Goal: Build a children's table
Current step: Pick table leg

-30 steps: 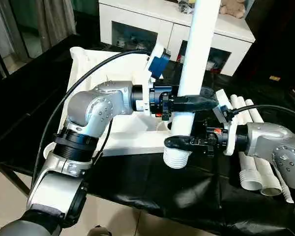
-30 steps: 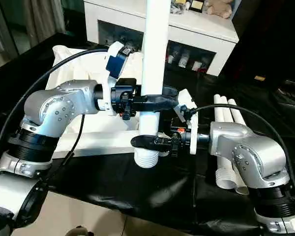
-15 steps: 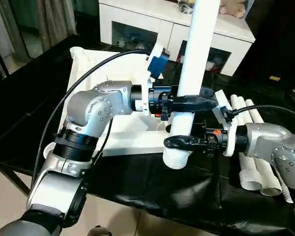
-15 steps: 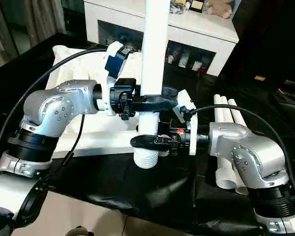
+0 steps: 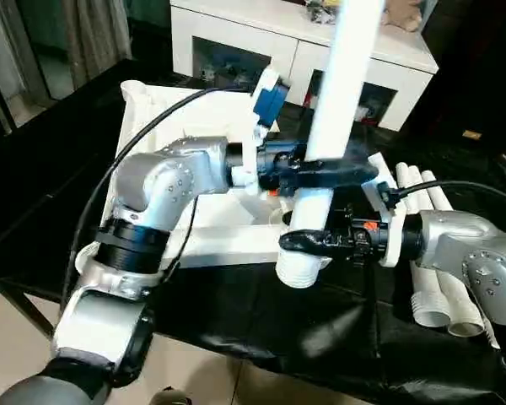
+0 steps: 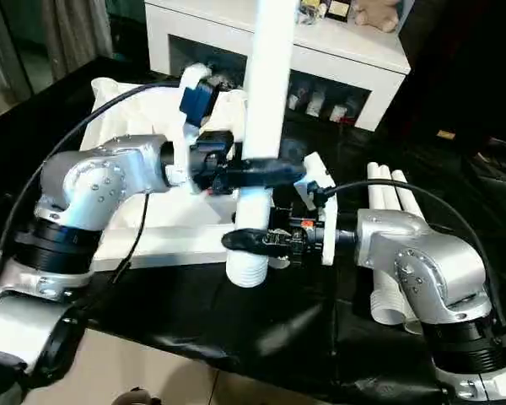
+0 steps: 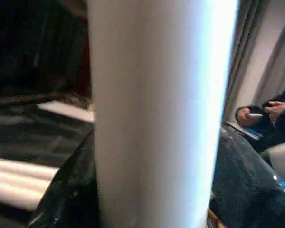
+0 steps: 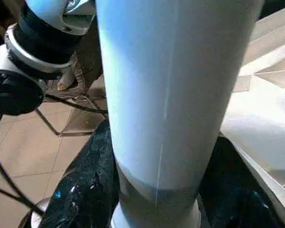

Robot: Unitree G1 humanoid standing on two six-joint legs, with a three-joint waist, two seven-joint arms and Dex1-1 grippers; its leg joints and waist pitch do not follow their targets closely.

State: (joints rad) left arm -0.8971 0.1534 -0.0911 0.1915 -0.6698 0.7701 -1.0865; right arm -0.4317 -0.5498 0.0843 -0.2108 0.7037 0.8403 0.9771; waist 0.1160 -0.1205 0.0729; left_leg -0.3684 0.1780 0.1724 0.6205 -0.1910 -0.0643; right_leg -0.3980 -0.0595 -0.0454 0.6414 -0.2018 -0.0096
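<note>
- Closest to the cam: both grippers are on one leg (image 5: pixel 337 101), holding it upright over the black table (image 5: pixel 261 329). Guessing two grips stacked like that is to hand the leg over from the left gripper to the right.
- Right gripper (image 5: pixel 308 243) is clamped round the leg low down, just above the ribbed end (image 5: pixel 295 272). That end points down and hangs clear of the table, so imo it's the plug end, not seated in anything yet.
- Left gripper (image 5: pixel 329 173) is still on the same leg a bit higher, fingers wrapped round the tube. It's letting go of the upper part so the right one can take the thing.
- Wrist cams: the leg sits right between the black fingers (image 8: pixel 85 190) on the right side, same deal on the left (image 7: pixel 66 190).
- Off to the robot's right: spare legs (image 5: pixel 434 253) lying side by side on the table, ribbed ends toward the cam. Partly covered by the right arm, so can't count them for sure.
- Behind the arms: the tabletop (image 5: pixel 169 110) lies flat, underside up by the look of it. The left arm hides most of it, and I can't make out which corner socket is the target.
- Further back: a white cabinet (image 5: pixel 236 34) against the wall. Top of the leg is cut off by the frame edge.
- Left wrist cam also catches a person (image 7: pixel 268 118) sitting in the bg, hands only, blurry.
</note>
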